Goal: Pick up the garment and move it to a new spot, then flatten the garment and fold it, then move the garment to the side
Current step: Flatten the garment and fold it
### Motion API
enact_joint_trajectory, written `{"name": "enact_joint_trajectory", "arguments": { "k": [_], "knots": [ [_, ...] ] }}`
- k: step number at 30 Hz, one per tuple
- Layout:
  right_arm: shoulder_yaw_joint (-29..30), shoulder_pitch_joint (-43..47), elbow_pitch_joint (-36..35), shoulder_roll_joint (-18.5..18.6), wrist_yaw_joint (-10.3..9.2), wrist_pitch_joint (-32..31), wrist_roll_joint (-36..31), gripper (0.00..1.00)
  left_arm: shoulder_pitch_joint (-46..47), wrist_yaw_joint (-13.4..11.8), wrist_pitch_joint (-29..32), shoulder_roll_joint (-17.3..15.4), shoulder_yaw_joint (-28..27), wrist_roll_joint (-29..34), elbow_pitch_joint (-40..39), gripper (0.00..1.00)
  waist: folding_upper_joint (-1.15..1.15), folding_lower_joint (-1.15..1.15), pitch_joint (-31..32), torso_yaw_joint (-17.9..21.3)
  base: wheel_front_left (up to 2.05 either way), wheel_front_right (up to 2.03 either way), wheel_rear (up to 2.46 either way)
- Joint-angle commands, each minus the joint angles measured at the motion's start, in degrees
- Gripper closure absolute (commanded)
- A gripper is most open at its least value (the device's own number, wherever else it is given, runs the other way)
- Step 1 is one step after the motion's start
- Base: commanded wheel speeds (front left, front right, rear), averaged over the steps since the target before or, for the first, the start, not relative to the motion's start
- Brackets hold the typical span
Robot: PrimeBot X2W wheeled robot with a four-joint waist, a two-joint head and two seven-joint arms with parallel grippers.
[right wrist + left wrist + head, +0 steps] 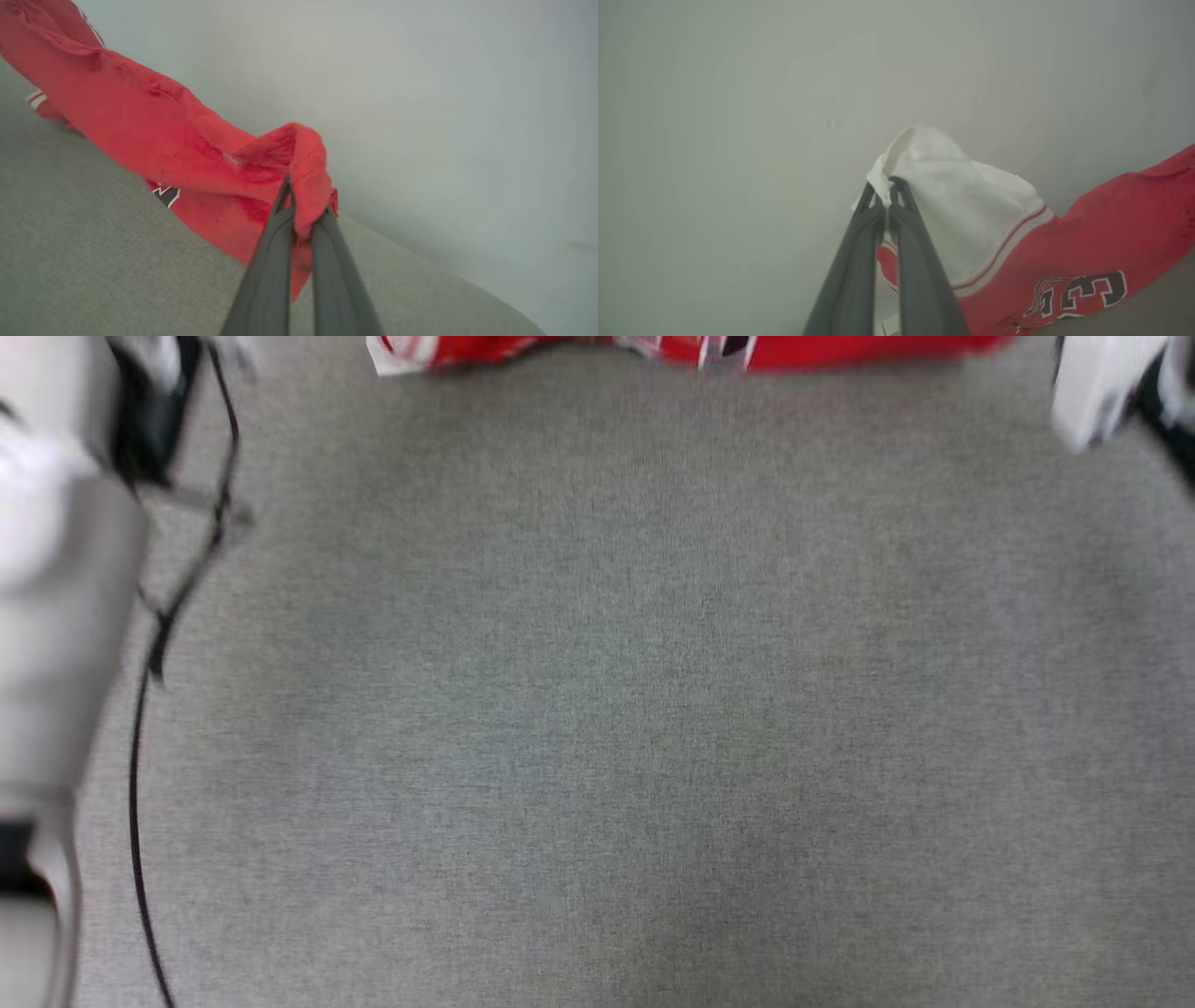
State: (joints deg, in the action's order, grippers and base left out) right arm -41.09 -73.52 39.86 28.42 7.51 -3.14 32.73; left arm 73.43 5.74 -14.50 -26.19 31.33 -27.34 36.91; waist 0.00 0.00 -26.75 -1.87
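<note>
Left wrist view gives us the left gripper [883, 187] pinching the red fabric T-shirt [1106, 224] by its white sleeve [957, 210], lettering [1083, 294] showing. Right wrist view: right gripper [304, 209] pinching its red body.

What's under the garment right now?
Grey fabric surface lies under the garment, held up by left claw and right claw. What its hanging folds cover can't be seen.

Indoor workspace, grey fabric surface [653, 709], bare pale wall [444, 93], black cable [138, 784]
</note>
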Motion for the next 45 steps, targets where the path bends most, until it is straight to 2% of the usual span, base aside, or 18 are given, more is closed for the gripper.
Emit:
{"name": "enact_joint_trajectory", "arguments": {
  "k": [1, 7, 14, 20, 28, 36, 45],
  "knots": [
    [-1.0, 2.81, -0.4, 0.87, -0.04, 0.3, 0.95, 1.0, -3.78, -0.03, -0.34, -0.25, 0.87, 0.24, -0.54, 1.0, 0.0, 0.0, 2.1, -0.31, 0.0, 0.0, 0.0],
    [-4.69, 14.23, -2.34, 2.6, -0.04, 1.78, 5.9, 1.0, -21.68, -2.77, -0.52, -1.24, 2.37, -1.61, -7.0, 1.0, 0.0, 0.0, 7.25, -0.91, 0.0, 0.0, 0.0],
    [-6.97, 26.33, -5.52, 5.39, -0.04, 2.59, 10.67, 1.0, -41.58, -7.55, 0.68, -3.77, 3.5, -4.7, -17.18, 1.0, 0.0, 0.0, 13.43, -1.35, 0.0, 0.0, 0.0],
    [-7.14, 36.73, -7.89, 8.33, -0.04, 3.91, 13.54, 1.0, -56.25, -11.44, 2.63, -6.35, 3.87, -8.41, -24.43, 1.0, 0.0, 0.0, 18.4, -1.97, 0.0, 0.0, 0.0],
    [-4.0, 50.08, -13.03, 11.91, -0.05, 4.85, 16.07, 1.0, -72.38, -17.51, 3.93, -8.34, 3.65, -12.77, -33.64, 1.0, 0.0, 0.0, 23.49, -1.9, 0.0, 0.0, 0.0],
    [0.91, 64.07, -20.56, 14.36, -0.04, 2.56, 15.8, 1.0, -83.03, -21.1, 4.11, -8.15, 4.41, -15.83, -36.81, 1.0, 0.0, 0.0, 27.04, -1.47, 0.0, 0.0, 0.0],
    [8.96, 73.6, -26.22, 13.22, -0.04, -1.41, 12.91, 1.0, -88.02, -21.9, 4.46, -9.04, 5.86, -16.52, -37.81, 1.0, 0.0, 0.0, 27.48, -1.43, 0.0, 0.0, 0.0]
  ]
}}
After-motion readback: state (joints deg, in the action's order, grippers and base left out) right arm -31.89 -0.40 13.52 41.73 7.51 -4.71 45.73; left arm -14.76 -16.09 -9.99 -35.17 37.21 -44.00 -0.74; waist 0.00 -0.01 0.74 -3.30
